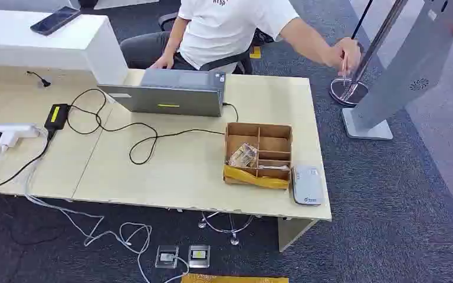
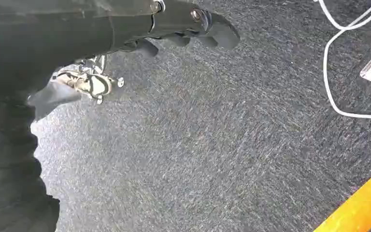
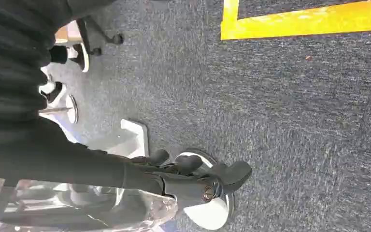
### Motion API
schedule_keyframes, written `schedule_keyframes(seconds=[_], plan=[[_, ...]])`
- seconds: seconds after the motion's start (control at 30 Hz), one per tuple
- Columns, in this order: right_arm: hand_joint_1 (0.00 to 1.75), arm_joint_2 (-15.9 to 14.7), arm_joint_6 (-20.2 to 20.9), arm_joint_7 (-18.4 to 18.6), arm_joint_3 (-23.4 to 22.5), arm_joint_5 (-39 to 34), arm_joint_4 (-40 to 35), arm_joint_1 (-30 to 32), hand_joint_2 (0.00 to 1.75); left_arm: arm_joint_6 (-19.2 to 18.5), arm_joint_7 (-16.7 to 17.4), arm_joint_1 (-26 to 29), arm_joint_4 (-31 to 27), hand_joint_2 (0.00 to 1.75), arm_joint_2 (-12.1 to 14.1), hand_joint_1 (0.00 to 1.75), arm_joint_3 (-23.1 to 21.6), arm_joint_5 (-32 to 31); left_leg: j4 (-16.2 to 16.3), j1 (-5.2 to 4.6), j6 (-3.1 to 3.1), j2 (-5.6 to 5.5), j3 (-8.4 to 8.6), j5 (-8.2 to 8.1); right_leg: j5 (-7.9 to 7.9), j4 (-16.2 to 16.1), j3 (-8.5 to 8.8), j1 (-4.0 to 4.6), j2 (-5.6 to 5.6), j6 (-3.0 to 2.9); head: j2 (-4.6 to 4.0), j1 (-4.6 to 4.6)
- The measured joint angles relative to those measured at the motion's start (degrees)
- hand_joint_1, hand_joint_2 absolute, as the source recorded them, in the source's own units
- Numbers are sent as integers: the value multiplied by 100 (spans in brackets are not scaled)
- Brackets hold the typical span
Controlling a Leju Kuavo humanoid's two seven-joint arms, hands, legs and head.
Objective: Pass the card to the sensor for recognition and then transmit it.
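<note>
Beside the floor our left hand [image 2: 193, 29] and right hand [image 3: 198, 179] hang empty, fingers loosely apart; reaching for the box [image 1: 258, 154] risks snagging the cable [image 1: 147, 138].

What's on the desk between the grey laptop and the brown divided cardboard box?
In the head view, a black cable loops across the light wooden desk between the grey laptop and the brown divided cardboard box; nothing else.

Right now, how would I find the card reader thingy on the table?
Start at the long pale table and go to its front right corner. Beside the brown divided box, on its right, lies the sensor: flat, grey-white, rounded, unlike the cardboard box.
</note>
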Motion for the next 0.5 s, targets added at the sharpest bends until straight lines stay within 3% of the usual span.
schedule_keyframes(seconds=[0.5], plan=[[0, 2, 7, 7, 0, 13, 0, -27, 175, 53, 0, 4, 0, 175, -2, 0, 0, -46, 0, 0, 0, 0, 0, 0, 0, 0, 0, 0, 0, 0, 0, 0]])
